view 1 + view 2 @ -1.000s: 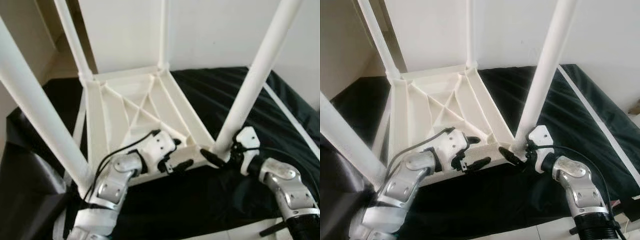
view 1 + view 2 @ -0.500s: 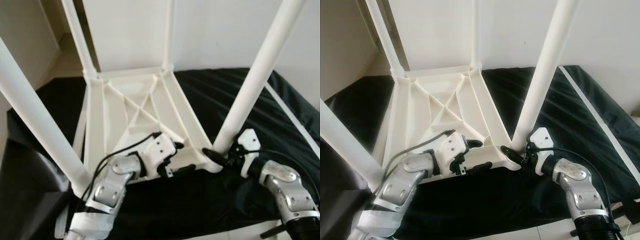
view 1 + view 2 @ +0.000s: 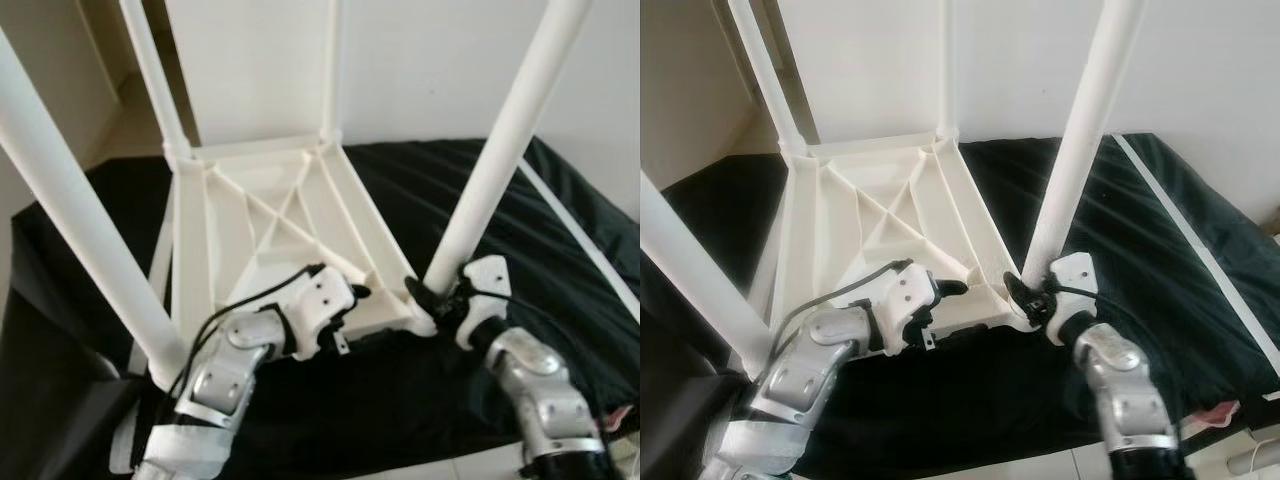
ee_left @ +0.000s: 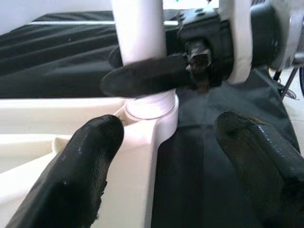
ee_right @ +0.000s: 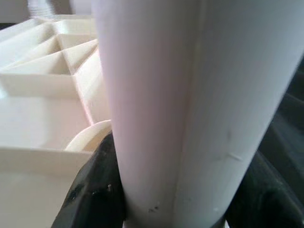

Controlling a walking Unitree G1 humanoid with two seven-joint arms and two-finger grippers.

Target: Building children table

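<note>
1. We see the upturned white plastic children's table [image 3: 270, 225] at centre frame, lying on a black cloth [image 3: 560, 240], its ribbed underside facing up and four legs rising (three run out of the top of the frame).
2. Our right gripper [image 3: 432, 296], lower right of centre, is clamped around the base of the near-right white round leg [image 3: 490, 180], one finger on each side.
3. Our left gripper [image 3: 350, 318] sits at the table's near edge, fingers [image 4: 90, 156] spread wide, one on the rim, gripping nothing.
</note>
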